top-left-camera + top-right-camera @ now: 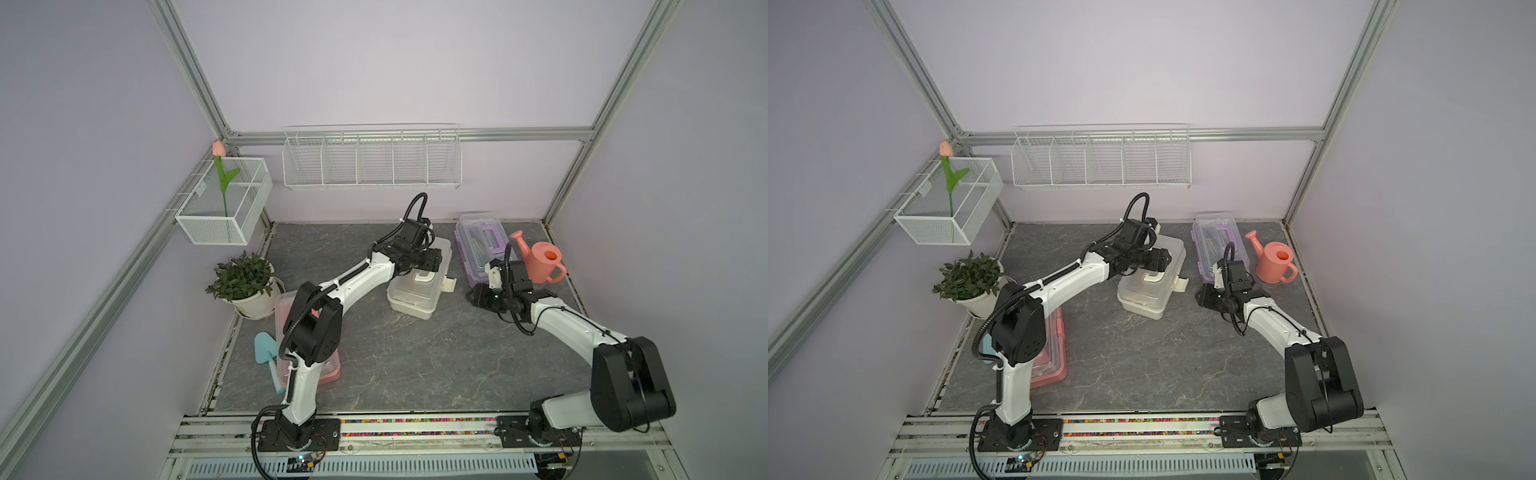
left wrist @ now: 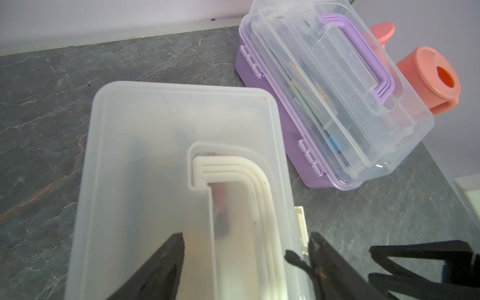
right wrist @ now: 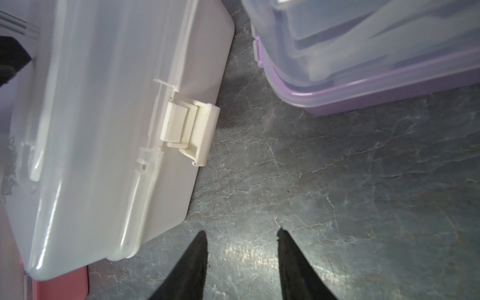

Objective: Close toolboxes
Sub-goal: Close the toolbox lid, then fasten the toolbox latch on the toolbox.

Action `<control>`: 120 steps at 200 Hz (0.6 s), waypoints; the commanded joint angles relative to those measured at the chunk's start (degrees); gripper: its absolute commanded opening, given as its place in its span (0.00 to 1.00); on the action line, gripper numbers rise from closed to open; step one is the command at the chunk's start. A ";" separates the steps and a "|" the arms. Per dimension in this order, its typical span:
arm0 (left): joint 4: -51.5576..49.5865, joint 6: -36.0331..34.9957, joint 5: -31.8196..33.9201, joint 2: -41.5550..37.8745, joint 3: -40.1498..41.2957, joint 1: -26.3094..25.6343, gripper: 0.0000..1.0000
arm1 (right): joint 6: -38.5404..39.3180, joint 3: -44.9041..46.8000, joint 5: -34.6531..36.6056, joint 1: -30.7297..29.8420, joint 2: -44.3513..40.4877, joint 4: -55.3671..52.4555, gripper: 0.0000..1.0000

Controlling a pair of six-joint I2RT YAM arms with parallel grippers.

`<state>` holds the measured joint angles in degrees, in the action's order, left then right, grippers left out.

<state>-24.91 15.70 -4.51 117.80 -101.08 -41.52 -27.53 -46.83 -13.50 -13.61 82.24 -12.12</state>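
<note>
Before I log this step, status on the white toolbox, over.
Left gripper open above white toolbox. Right gripper open, empty, facing its latch. Lid down, latch unfastened. Nothing between.

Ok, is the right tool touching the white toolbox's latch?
Apart. The right wrist view shows bare tabletop between the right tool and the latch on the white toolbox.

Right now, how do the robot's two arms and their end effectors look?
Both arms look alike. The left arm and right arm have white link shells and black joint housings. Black corrugated hoses run along both. The left end effector and right end effector each have two black tapering fingers.
</note>
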 commanded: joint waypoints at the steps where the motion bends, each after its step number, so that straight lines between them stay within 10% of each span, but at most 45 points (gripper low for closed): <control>1: -4.77 -1.36 -0.06 3.04 -2.20 0.21 0.76 | -1.01 1.37 -2.70 0.33 2.01 4.23 0.39; 120: -5.65 -2.06 -1.53 3.73 5.05 0.21 0.71 | -1.99 1.67 -5.37 0.51 13.31 20.70 0.27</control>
<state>-23.16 13.15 -4.38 119.52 -101.51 -41.36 -28.75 -45.21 -16.67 -13.47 93.34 1.93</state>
